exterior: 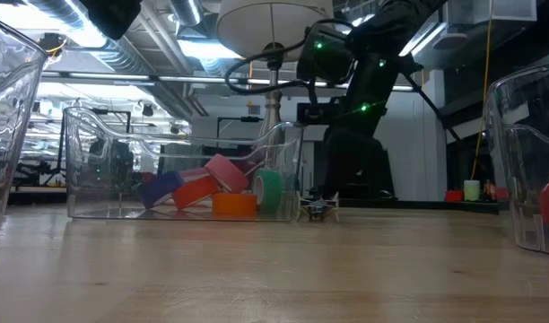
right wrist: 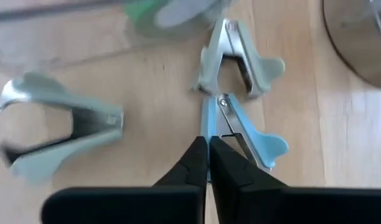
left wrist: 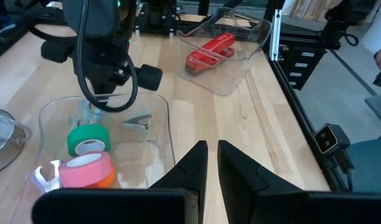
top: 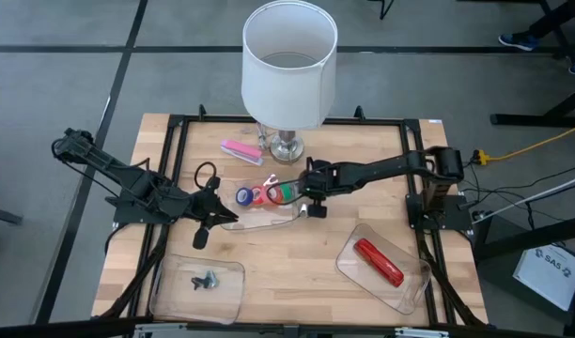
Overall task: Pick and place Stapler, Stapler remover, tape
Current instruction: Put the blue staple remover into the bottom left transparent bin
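Right gripper [right wrist: 208,146], fingers pressed together over the staple removers [right wrist: 240,93] at mid-frame beside the tape tray [top: 269,218]; I judge a remover pick is in hand — next I stay closed and lift; left gripper [left wrist: 212,163] waits, nearly closed.

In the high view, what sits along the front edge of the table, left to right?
Clear tray holding a staple remover → clear tray holding the red stapler.
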Robot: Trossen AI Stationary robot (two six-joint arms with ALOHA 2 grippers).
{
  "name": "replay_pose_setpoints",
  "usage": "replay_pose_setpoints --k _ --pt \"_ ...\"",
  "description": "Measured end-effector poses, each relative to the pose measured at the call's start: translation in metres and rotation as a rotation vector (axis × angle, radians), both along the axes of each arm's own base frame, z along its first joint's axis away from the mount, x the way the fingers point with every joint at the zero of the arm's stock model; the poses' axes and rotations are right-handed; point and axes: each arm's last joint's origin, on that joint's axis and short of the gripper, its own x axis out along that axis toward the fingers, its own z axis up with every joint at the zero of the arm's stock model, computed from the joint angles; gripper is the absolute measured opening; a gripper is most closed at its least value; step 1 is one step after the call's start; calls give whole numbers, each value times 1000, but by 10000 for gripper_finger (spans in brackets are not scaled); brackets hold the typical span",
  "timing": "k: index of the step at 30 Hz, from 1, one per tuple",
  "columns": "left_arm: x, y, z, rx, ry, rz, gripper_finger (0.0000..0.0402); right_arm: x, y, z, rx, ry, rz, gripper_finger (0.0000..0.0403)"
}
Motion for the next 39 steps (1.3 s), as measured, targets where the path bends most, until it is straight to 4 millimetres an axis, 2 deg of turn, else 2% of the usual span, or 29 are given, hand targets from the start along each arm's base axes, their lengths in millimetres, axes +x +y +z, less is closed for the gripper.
replay_pose_setpoints --k 10,17,28,34,39 --pt "0 2 0 19 -11 61 38 -14 2 31 57 -35 -32 3" --pt "10 -1 -9 154 27 83 67 -22 3 56 106 -114 -29 3" --pt "40 -13 -24 468 13 63 151 -36 8 96 154 -265 6 3" --pt "60 -20 -28 632 -55 24 189 -30 16 108 219 -383 96 2" --pt "77 -19 -34 734 -82 35 205 -24 24 114 268 -470 180 2"
